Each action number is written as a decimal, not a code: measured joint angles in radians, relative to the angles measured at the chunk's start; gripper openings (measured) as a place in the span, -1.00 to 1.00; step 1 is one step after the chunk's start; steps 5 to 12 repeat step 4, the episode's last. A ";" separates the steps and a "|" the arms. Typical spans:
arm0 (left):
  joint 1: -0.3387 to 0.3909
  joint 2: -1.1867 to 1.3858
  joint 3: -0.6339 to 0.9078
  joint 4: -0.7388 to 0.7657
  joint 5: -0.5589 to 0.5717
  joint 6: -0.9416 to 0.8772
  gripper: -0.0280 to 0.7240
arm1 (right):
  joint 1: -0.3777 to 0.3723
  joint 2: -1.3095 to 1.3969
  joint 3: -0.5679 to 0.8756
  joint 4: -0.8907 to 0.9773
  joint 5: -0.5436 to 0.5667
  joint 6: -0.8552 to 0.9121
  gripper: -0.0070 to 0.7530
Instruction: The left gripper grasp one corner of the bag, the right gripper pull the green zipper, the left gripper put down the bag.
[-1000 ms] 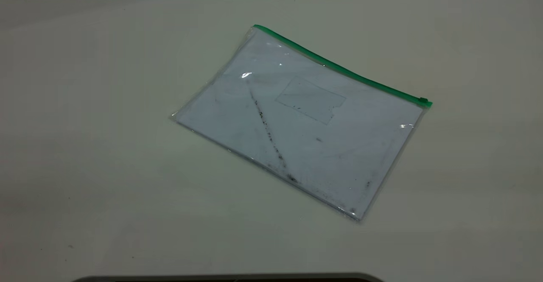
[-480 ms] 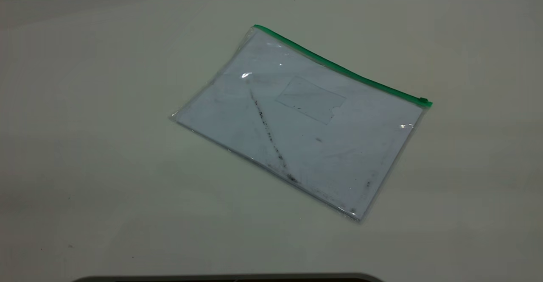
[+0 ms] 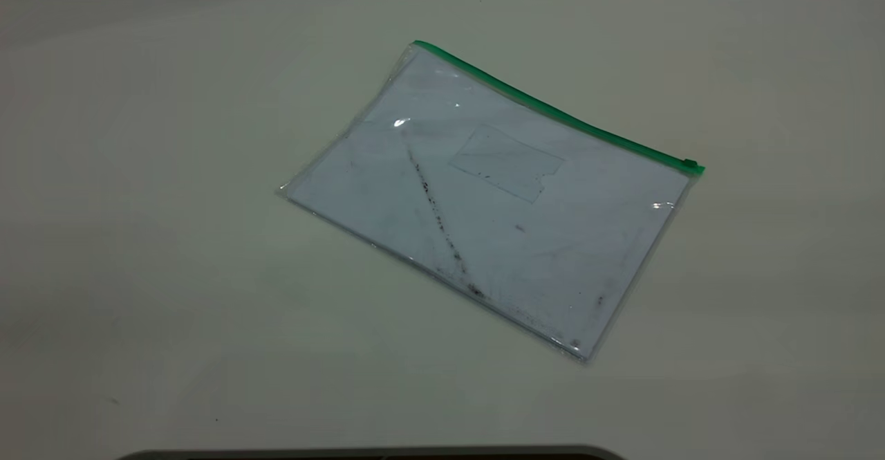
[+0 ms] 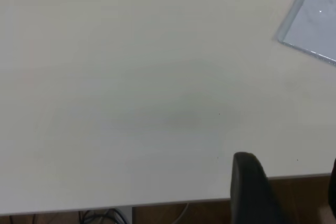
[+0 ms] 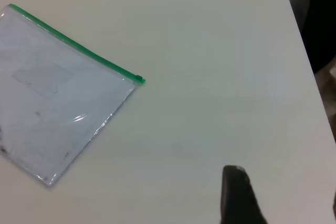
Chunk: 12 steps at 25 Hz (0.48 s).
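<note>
The bag (image 3: pixel 484 197) lies flat on the white table (image 3: pixel 173 238), a clear pouch with a whitish sheet inside and a dark diagonal smudge line. The green zipper (image 3: pixel 553 111) runs along its far long edge, with the slider tab (image 3: pixel 690 164) at the right end. Neither gripper shows in the exterior view. My left gripper (image 4: pixel 289 166) is open and empty above the table's edge, well apart from the bag's corner (image 4: pixel 315 24). My right gripper (image 5: pixel 283 187) is open and empty, well apart from the bag (image 5: pixel 58 103) and its slider tab (image 5: pixel 139 80).
The table's edge (image 4: pixel 157 203) runs below my left gripper, with cables and floor beyond it. A dark object (image 5: pixel 323 19) stands past the table's edge in the right wrist view. A dark rounded shape (image 3: pixel 373 453) sits at the exterior view's near edge.
</note>
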 joint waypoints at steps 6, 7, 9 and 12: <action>0.000 0.000 0.000 0.000 0.000 0.000 0.16 | 0.000 0.000 0.000 0.000 0.000 0.000 0.24; 0.000 0.000 0.000 0.000 0.000 0.000 0.16 | 0.000 0.000 0.000 0.000 0.000 0.000 0.24; 0.000 0.000 0.000 0.000 0.000 0.000 0.16 | 0.000 0.000 0.000 0.000 0.000 0.000 0.24; 0.000 0.000 0.000 0.000 0.000 0.000 0.16 | 0.000 0.000 0.000 0.000 0.000 0.000 0.24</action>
